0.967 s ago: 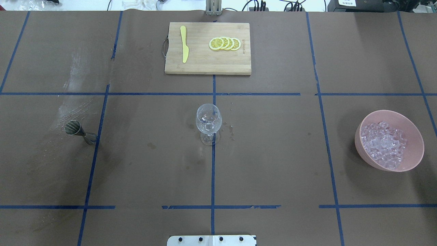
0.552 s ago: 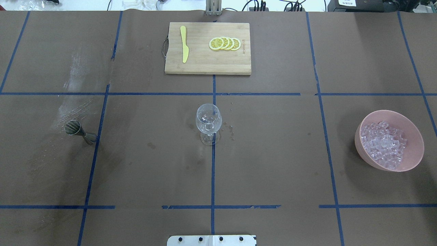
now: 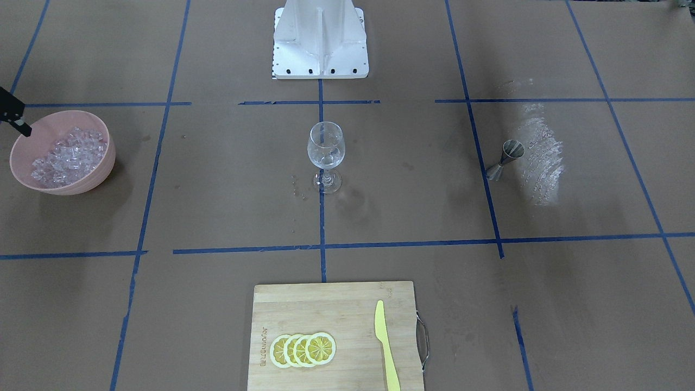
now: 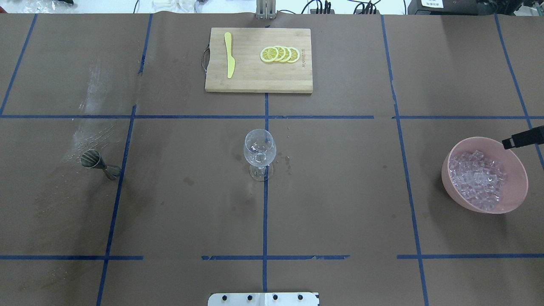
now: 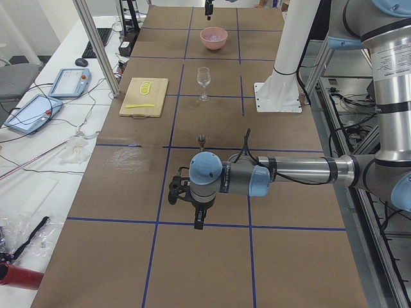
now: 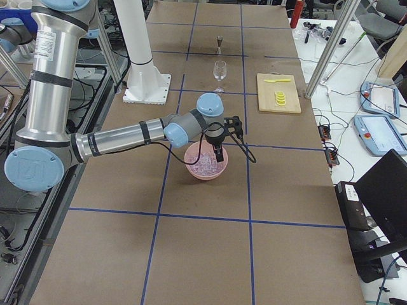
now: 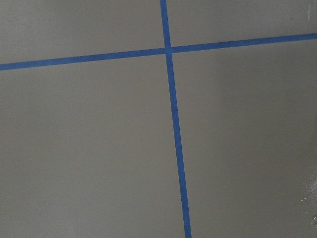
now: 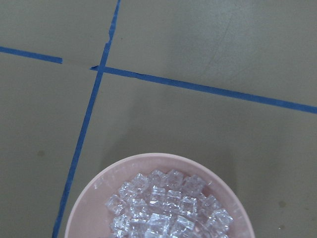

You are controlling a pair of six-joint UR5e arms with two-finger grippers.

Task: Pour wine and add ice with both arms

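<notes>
Newly entered at the overhead's right edge, my right claw (image 4: 522, 138), by the far rim of the pink bowl (image 4: 447, 170), ice (image 4: 478, 180) heaped inside, brown bench (image 4: 340, 204) under blue tape grid (image 4: 265, 212), only the left side view shows my left claw (image 5: 198, 215), both claws' opening I cannot tell

Left arm (image 5: 302, 170): silver-grey tube links, black bands at the seams, round light-blue joint caps, thin black cable looped over the wrist, black left gripper (image 5: 198, 222). Right arm (image 6: 114, 141): same build, pale logo on the big blue cap, black cable loop, black right gripper (image 6: 218, 155). White pedestal base (image 3: 320, 49), flat plate, dark screws along one edge
</notes>
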